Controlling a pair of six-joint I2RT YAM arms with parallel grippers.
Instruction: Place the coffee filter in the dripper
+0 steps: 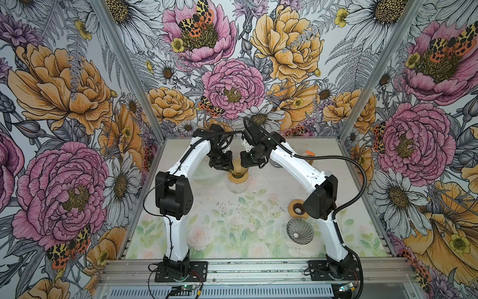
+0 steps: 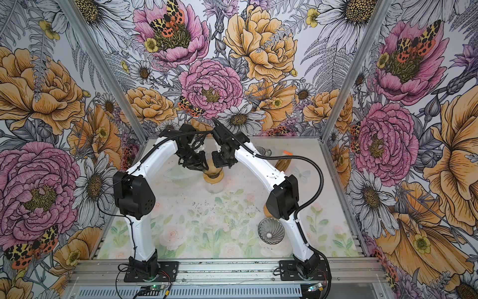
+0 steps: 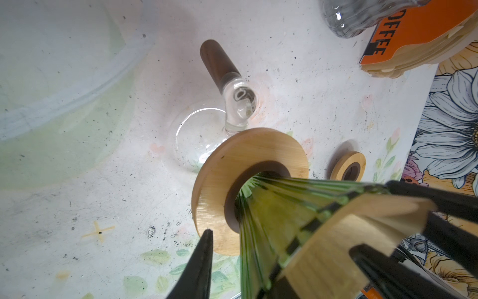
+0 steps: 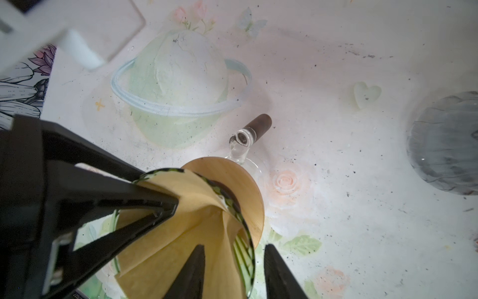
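Shows coffee filter (image 4: 165,248) inside dripper (image 3: 258,233) near middle of table's (image 1: 232,220) far edge, with right gripper (image 4: 234,246) spread open astride rim and left gripper (image 4: 177,206) at filter's fold, clamped or not unclear.

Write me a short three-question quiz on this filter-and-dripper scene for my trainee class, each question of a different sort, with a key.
1. True or false: the coffee filter already sits inside the green dripper.
2. What does the green dripper stand in? A. a metal bowl; B. a wooden ring on top of a glass carafe; C. a stack of books.
3. In a few words: on the right hand, where do the two fingers stand relative to the dripper's rim?
Key: 1 true; 2 B; 3 one inside the filter, one outside the rim.
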